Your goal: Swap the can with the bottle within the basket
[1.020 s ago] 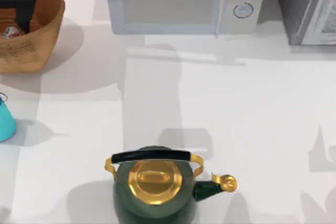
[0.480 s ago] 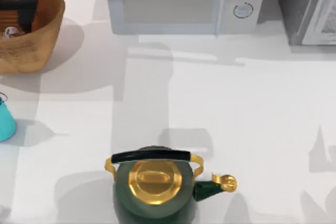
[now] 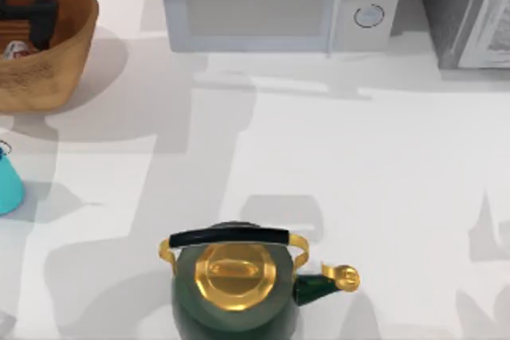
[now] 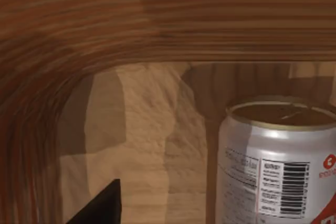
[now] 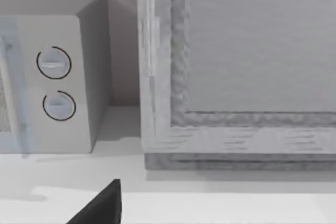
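Note:
The wicker basket (image 3: 68,49) stands at the table's far left corner. My left gripper (image 3: 32,15) hangs inside it, low against the ribbed inner wall (image 4: 157,19). A silver can (image 4: 278,161) with a red label and a barcode stands upright on the basket floor, close beside the gripper and apart from it. From above the can (image 3: 11,50) peeks out just in front of the gripper. A teal bottle (image 3: 8,185) stands on the table at the left edge, in front of the basket. A dark part of my right gripper (image 5: 100,205) faces the back wall.
A dark green and gold kettle (image 3: 235,284) sits at the front middle. A white microwave (image 3: 275,1) stands along the back, with a grey cabinet (image 3: 470,9) at the back right.
The left arm's shadow on the table has slid and spread toward the front left. The left gripper stays inside the basket, shifted only slightly. Can, bottle and kettle have not moved.

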`<state>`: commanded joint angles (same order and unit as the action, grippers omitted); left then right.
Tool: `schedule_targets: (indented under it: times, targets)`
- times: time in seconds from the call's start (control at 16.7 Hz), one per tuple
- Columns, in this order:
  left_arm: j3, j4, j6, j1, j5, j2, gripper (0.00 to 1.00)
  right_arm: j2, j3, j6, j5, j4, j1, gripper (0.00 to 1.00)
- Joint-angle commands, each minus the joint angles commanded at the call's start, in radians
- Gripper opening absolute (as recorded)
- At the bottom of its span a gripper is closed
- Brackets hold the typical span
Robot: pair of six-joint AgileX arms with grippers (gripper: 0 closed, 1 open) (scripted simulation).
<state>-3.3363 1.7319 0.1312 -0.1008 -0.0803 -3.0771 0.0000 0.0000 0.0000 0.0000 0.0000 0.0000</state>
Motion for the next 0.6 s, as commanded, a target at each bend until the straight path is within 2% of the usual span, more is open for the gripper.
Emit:
schedule_targets:
  times: [0.42, 0.6]
  targets:
    - [-0.052, 0.018, 0.000, 0.000, -0.001, -0.036, 1.00, 0.000, 0.000, 0.000, 0.000, 0.000, 0.000, 1.00]
    - [-0.052, 0.018, 0.000, 0.000, -0.001, -0.036, 0.77, 0.000, 0.000, 0.000, 0.000, 0.000, 0.000, 1.00]
